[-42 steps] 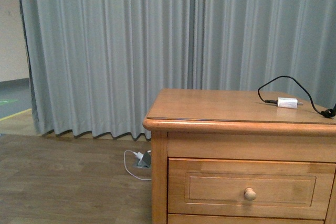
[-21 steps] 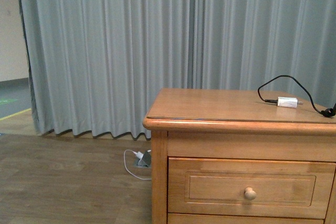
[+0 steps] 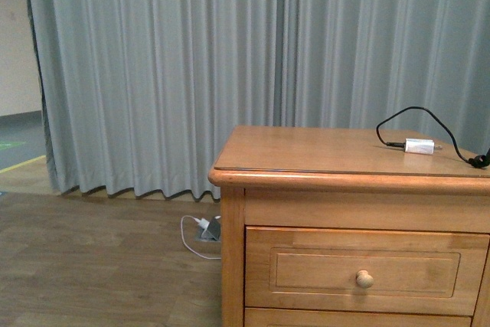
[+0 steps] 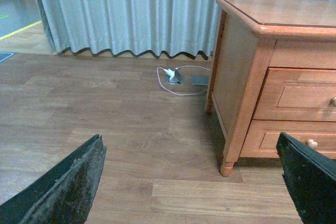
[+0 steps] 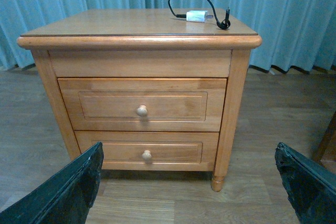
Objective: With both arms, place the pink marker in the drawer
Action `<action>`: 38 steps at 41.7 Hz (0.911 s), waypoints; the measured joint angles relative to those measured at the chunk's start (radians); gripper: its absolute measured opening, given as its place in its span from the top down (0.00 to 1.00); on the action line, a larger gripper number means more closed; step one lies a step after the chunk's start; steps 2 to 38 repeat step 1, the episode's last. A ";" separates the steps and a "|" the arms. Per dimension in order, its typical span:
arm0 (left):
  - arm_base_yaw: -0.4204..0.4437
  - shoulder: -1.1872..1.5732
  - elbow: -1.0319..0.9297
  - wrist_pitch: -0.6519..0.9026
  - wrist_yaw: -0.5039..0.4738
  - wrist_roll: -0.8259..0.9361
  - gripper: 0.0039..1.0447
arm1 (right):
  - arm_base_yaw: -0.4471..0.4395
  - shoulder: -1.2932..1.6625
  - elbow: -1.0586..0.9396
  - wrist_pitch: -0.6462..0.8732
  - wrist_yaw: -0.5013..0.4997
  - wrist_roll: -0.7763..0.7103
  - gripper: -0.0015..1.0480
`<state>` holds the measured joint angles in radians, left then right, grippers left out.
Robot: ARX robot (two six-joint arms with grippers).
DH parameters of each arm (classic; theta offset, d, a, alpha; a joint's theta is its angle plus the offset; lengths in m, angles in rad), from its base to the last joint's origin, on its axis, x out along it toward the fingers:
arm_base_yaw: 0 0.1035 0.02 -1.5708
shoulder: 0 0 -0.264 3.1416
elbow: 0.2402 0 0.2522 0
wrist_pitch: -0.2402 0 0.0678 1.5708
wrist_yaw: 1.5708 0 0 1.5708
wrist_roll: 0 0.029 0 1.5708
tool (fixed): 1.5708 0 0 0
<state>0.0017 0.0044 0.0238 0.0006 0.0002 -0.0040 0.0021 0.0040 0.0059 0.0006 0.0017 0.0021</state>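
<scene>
A honey-brown wooden cabinet (image 5: 139, 93) is standing on the wood-plank floor (image 4: 105, 129) in front of grey curtains (image 3: 191, 74). Its upper drawer (image 5: 142, 104) is sitting fully closed, the round knob (image 5: 142, 110) facing out, with the lower drawer (image 5: 147, 151) closed beneath it. Nothing is standing between the right arm's camera and the drawer fronts.

On the cabinet top, toward the rear right corner, a white adapter (image 3: 419, 147) is lying with its black cable (image 3: 417, 116) looping up and trailing off to the right. On the floor just beside the cabinet's left side, near the curtain hem, a white charger with a white cord (image 4: 176, 77) is lying at a floor socket.

The pink marker is not showing in any view, so its place cannot be told.

The left gripper (image 4: 194, 182) is holding its jaws wide apart over bare floor, to the cabinet's left. The right gripper (image 5: 189, 182) is likewise holding its jaws wide apart, facing the cabinet front, gripping nothing.
</scene>
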 joint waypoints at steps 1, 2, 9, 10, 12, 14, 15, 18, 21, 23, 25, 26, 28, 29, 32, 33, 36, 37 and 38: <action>0.000 0.000 0.000 0.000 0.000 0.000 0.06 | 0.000 0.000 0.000 0.000 0.000 0.000 0.08; 0.000 0.000 0.000 0.000 0.000 0.000 0.06 | 0.000 0.000 0.000 0.000 0.000 0.000 0.08; 0.000 0.000 0.000 0.000 0.000 0.000 0.06 | 0.000 0.000 0.000 0.000 0.000 0.000 0.08; 0.000 0.000 0.000 0.000 0.000 0.000 0.06 | 0.000 0.000 0.000 0.000 0.000 0.000 0.08; 0.000 0.000 0.000 0.000 0.000 0.000 0.06 | 0.000 0.000 0.000 0.000 0.000 0.000 0.08; 0.000 0.000 0.000 0.000 0.000 0.000 0.06 | 0.000 0.000 0.000 0.000 0.000 0.000 0.08; 0.000 0.000 0.000 0.000 0.000 0.000 0.06 | 0.000 0.000 0.000 0.000 0.000 0.000 0.08; 0.000 0.000 0.000 0.000 0.000 0.000 0.06 | 0.000 0.000 0.000 0.000 0.000 0.000 0.08; 0.000 0.000 0.000 0.000 0.000 0.000 0.06 | 0.000 0.000 0.000 0.000 0.000 0.000 0.08; 0.000 0.000 0.000 0.000 0.000 0.000 0.06 | 0.000 0.000 0.000 0.000 0.000 0.000 0.08; 0.000 0.000 0.000 0.000 0.000 0.000 0.06 | 0.000 0.000 0.000 0.000 0.000 0.000 0.08; 0.000 0.000 0.000 0.000 0.000 0.000 0.06 | 0.000 0.000 0.000 0.000 0.000 0.000 0.08; 0.000 0.000 0.000 0.000 0.000 0.000 0.06 | 0.000 0.000 0.000 0.000 0.000 0.000 0.08; 0.000 0.000 0.000 0.000 0.000 0.000 0.06 | 0.000 0.000 0.000 0.000 0.000 0.000 0.08; 0.000 0.000 0.000 0.000 0.000 0.000 0.06 | 0.000 0.000 0.000 0.000 0.000 0.000 0.08; 0.000 0.000 0.000 0.000 0.000 0.000 0.06 | 0.000 0.000 0.000 0.000 0.000 0.000 0.08; 0.000 0.000 0.000 0.000 0.000 0.000 0.06 | 0.000 0.000 0.000 0.000 0.000 0.000 0.08; 0.000 0.000 0.000 0.000 0.000 0.000 0.06 | 0.000 0.000 0.000 0.000 0.000 0.000 0.08; 0.000 0.000 0.000 0.000 0.000 0.000 0.06 | 0.000 0.000 0.000 0.000 0.000 0.000 0.08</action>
